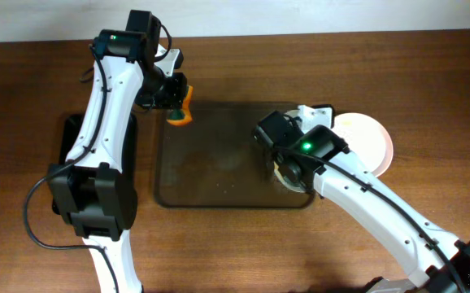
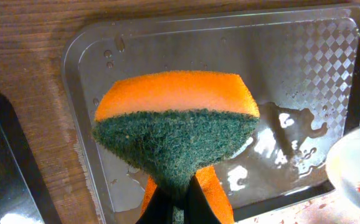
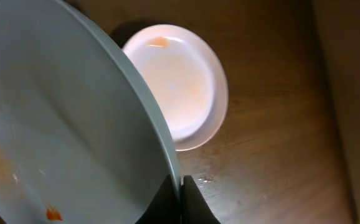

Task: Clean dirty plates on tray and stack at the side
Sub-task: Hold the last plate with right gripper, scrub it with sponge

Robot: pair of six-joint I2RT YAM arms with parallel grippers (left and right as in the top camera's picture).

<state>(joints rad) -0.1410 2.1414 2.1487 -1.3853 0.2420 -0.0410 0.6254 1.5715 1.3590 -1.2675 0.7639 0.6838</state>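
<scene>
Left gripper (image 2: 175,202): clamped on the sponge, its dark fingers pinching the narrow middle.
Sponge (image 2: 175,134): orange foam with a dark green scouring face, hanging over the far left corner of the tray.
Right gripper (image 3: 181,198): closed on the rim of the held plate, one finger on each side of the edge.
Held plate (image 3: 61,124): pale with a faint greenish-grey tone, tilted over the right part of the tray. A few orange-red specks sit on its inner face. Whether its lower edge touches the tray cannot be told.
Second plate (image 3: 177,87): white and round, lying flat on the table just right of the tray. It has a faint orange smear near its far edge, and from above the right arm covers part of it.
Tray (image 1: 219,163): brown with rounded corners and a grid texture, in the middle of the table. It carries wet patches and scattered crumbs.
Black tray (image 2: 5,168): narrower, on the left, beside the brown one and partly under the left arm.
Table (image 1: 430,73): dark brown wood grain.
</scene>
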